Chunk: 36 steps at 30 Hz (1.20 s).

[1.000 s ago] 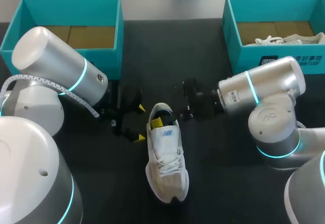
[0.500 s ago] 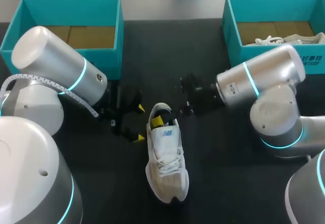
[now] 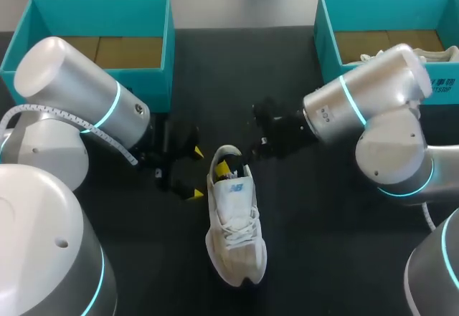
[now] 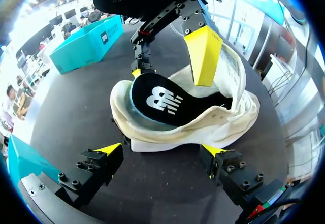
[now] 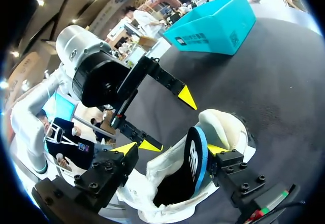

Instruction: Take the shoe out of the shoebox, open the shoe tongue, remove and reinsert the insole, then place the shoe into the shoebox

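A white shoe (image 3: 235,237) lies on the black table, heel toward the far side. Its black insole (image 4: 162,102) with a white logo stands half out of the heel opening. My right gripper (image 3: 235,163) reaches into that opening from the right. Its fingers are open, and the insole (image 5: 195,158) stands on edge between them, close to one finger. My left gripper (image 3: 195,173) is open at the left of the heel and holds nothing. In the left wrist view the shoe (image 4: 228,117) lies just ahead of my left gripper (image 4: 162,150), and the right gripper's yellow finger (image 4: 203,56) is inside the shoe.
An open teal shoebox (image 3: 169,44) stands at the back left. A second teal box (image 3: 337,72) at the back right holds another white shoe (image 3: 401,56). Bare black table lies around the shoe.
My right arm's wrist has lifted and swung toward the back, and its fingers have spread wider around the insole. The shoe and my left arm have kept still.
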Tool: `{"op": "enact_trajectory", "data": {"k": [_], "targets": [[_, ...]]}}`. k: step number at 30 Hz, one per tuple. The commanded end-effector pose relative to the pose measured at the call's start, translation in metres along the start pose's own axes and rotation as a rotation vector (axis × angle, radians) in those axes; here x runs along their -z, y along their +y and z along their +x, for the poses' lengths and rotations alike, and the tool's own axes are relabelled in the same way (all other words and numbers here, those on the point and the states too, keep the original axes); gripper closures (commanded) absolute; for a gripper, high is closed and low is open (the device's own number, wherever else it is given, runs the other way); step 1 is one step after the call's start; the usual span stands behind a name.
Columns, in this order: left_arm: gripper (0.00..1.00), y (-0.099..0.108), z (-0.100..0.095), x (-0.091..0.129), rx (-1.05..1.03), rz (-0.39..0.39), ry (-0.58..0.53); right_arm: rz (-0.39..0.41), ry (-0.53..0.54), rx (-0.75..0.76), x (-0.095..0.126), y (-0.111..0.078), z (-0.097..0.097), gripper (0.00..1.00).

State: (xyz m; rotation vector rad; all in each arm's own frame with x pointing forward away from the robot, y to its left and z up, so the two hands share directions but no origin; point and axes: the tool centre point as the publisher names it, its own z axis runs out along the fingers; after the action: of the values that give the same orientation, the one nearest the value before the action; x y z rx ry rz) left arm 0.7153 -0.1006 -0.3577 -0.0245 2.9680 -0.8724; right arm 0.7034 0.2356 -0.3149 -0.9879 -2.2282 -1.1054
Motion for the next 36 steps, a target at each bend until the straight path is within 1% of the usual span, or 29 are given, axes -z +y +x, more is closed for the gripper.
{"op": "enact_trajectory", "data": {"k": [1,8,17,20,26,31,36], "targets": [[0.00,0.001,0.001,0.003,-0.002,0.002,0.000,0.028,-0.038,-0.008,0.009,0.001,0.005,0.14],[0.00,0.001,0.002,0.005,-0.006,0.004,0.000,0.070,-0.100,-0.041,0.020,-0.002,0.004,0.16],[0.00,0.002,0.004,0.006,-0.008,0.004,0.002,0.089,-0.167,-0.067,0.031,-0.004,0.004,0.15],[0.00,0.002,0.003,0.008,-0.010,0.005,0.000,0.106,-0.207,-0.079,0.033,-0.003,0.005,0.14],[0.00,0.005,-0.002,0.016,-0.017,0.001,-0.011,0.176,-0.297,-0.113,0.037,0.002,0.005,0.11],[0.00,0.011,-0.006,0.023,-0.023,-0.015,-0.024,0.187,-0.319,-0.114,0.044,0.005,0.007,0.08],[0.00,0.016,-0.010,0.029,-0.026,-0.030,-0.031,0.208,-0.346,-0.116,0.048,0.011,0.009,0.01]]}}
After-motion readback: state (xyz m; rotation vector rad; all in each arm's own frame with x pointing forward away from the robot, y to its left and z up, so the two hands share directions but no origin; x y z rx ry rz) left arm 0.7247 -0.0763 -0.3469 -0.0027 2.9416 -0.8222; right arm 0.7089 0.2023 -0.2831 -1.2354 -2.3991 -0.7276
